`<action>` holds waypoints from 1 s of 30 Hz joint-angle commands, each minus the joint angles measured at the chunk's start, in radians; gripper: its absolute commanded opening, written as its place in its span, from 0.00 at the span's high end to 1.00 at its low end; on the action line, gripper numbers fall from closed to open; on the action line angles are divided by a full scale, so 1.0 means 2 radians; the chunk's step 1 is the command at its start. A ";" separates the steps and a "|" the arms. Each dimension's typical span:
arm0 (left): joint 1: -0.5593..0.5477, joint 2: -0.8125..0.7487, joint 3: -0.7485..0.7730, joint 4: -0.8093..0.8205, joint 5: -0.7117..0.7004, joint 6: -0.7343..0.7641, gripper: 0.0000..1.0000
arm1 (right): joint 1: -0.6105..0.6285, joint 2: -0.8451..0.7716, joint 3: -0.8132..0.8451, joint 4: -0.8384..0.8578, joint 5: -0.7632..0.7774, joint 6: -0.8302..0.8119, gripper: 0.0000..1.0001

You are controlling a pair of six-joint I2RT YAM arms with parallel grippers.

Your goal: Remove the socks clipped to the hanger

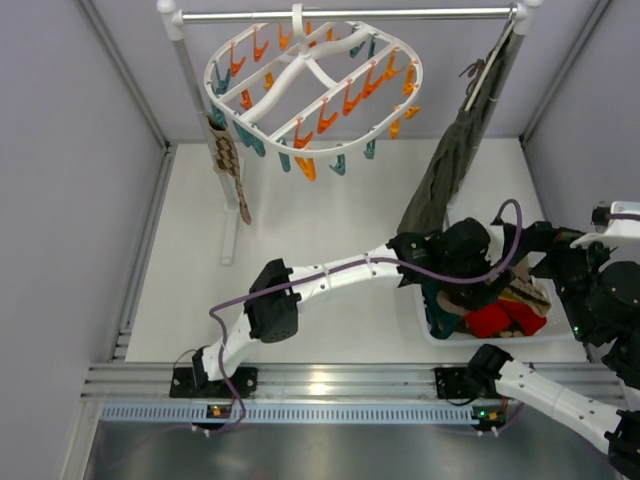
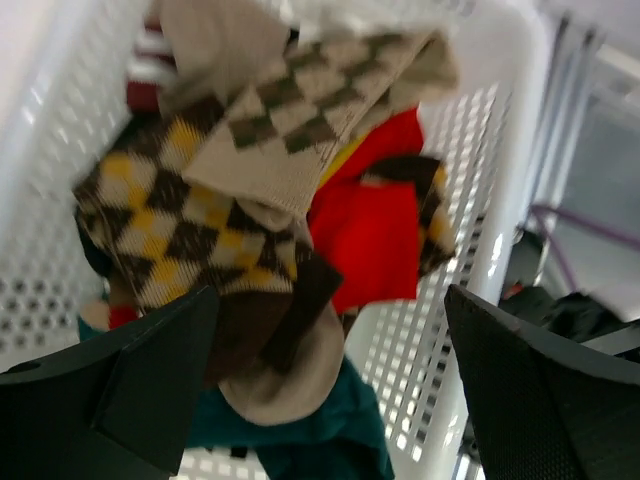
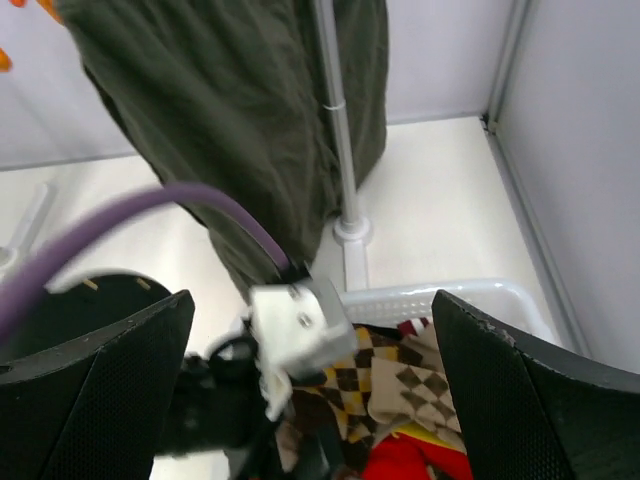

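The white oval hanger (image 1: 281, 86) with orange and teal clips hangs from the rail at the back. One brown argyle sock (image 1: 232, 165) hangs from a clip at its left edge. My left gripper (image 1: 468, 272) is open and empty just above the white basket (image 2: 500, 150). In the left wrist view, its gripper (image 2: 330, 400) is over a yellow-brown argyle sock (image 2: 180, 230) and a tan argyle sock (image 2: 300, 120) lying in the basket. My right gripper (image 1: 545, 262) is open and empty beside the basket; in the right wrist view, its gripper (image 3: 315, 400) faces the left wrist.
The basket (image 1: 560, 338) at the right also holds red (image 1: 500, 318) and teal clothes (image 2: 330, 430). A long olive-green garment (image 1: 455, 165) hangs from the metal rail (image 1: 350, 14) just behind the basket. White posts (image 1: 205, 120) stand on both sides. Grey walls enclose the table.
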 commanded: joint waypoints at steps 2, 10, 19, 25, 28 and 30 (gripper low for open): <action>-0.019 -0.032 -0.050 -0.066 -0.054 0.003 0.02 | 0.007 0.019 0.008 0.068 -0.052 0.016 0.00; -0.034 -0.189 -0.273 0.027 -0.234 -0.053 0.02 | 0.007 0.021 -0.014 0.091 -0.086 0.013 0.00; -0.019 -0.376 -0.549 0.081 -0.498 -0.158 0.02 | 0.007 0.053 -0.022 0.130 -0.130 0.006 0.01; 0.009 -0.408 -0.588 0.124 -0.496 -0.142 0.02 | 0.007 0.078 -0.024 0.137 -0.135 0.004 0.01; 0.042 -0.425 -0.609 0.124 -0.487 -0.168 0.02 | 0.007 0.079 -0.026 0.137 -0.142 0.005 0.01; 0.086 -0.452 -0.632 0.132 -0.492 -0.184 0.02 | 0.006 0.075 -0.029 0.140 -0.144 0.004 0.00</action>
